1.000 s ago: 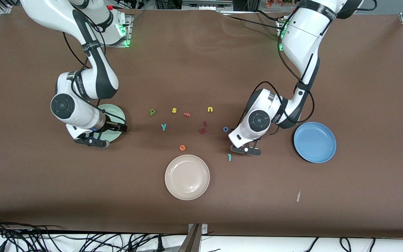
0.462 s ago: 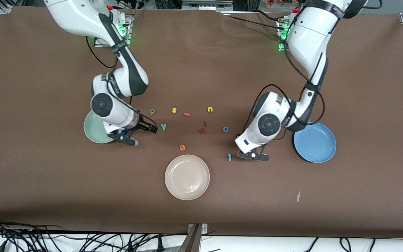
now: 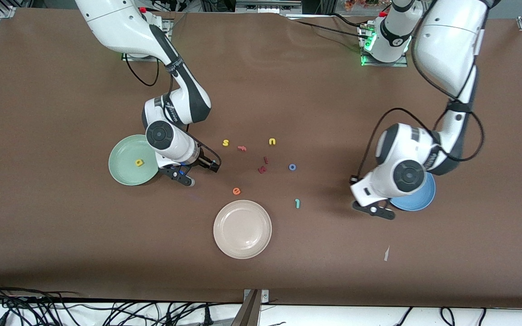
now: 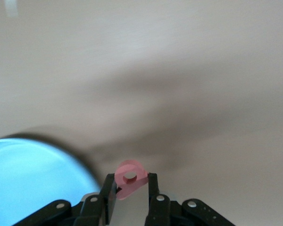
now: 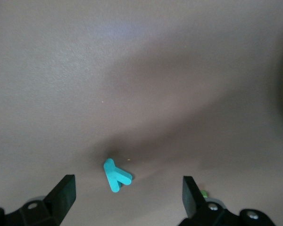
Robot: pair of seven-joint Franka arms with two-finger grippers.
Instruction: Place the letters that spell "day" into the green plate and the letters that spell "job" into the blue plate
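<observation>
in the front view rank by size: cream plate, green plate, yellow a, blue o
1. cream plate
2. green plate, somewhat smaller
3. yellow a and blue o: both tiny and look alike, so no ranking between them

Cream-white plate [image 3: 242,229] nearest the front camera. Orange "e" [image 3: 236,191] just above it. Yellow "s" [image 3: 225,143], "u" [image 3: 272,141]; salmon letter [image 3: 242,148], possibly "f"; dark red letters [image 3: 263,165].

Right gripper [image 5: 127,197] above bare tabletop [image 5: 146,70], fingers [image 5: 63,193] spread wide, teal-blue "y" [image 5: 116,175] lying flat between them
</observation>
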